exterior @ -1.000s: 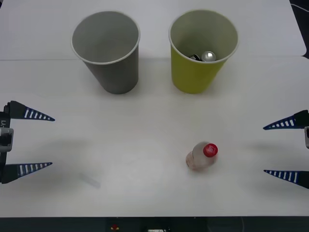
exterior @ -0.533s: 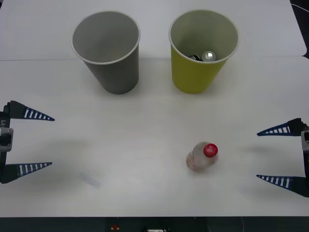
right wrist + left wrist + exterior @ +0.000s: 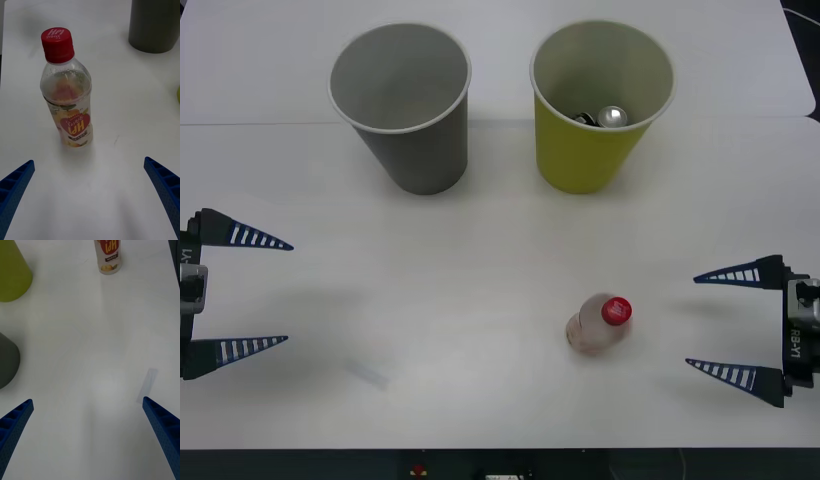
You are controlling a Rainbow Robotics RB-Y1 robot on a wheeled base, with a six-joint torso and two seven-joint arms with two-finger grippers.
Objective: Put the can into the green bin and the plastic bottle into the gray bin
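Right gripper [image 3: 738, 324] has moved in toward the bottle [image 3: 599, 323] over the last second, fingers spread wide, nothing held; it is now near the bottle, not touching. Bottle stands upright, well short of the gray bin [image 3: 402, 104]. Can [image 3: 612, 117] already lies in the green bin [image 3: 601, 103], so only the bottle remains. Left gripper [image 3: 238, 294] waits far from the bottle, fingers apart. Worktop [image 3: 480, 250] is plain white, matte.

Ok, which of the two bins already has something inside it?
The green bin, on the robot's right side of the table; the can lies at its bottom. The gray bin beside it shows a bare gray inside.
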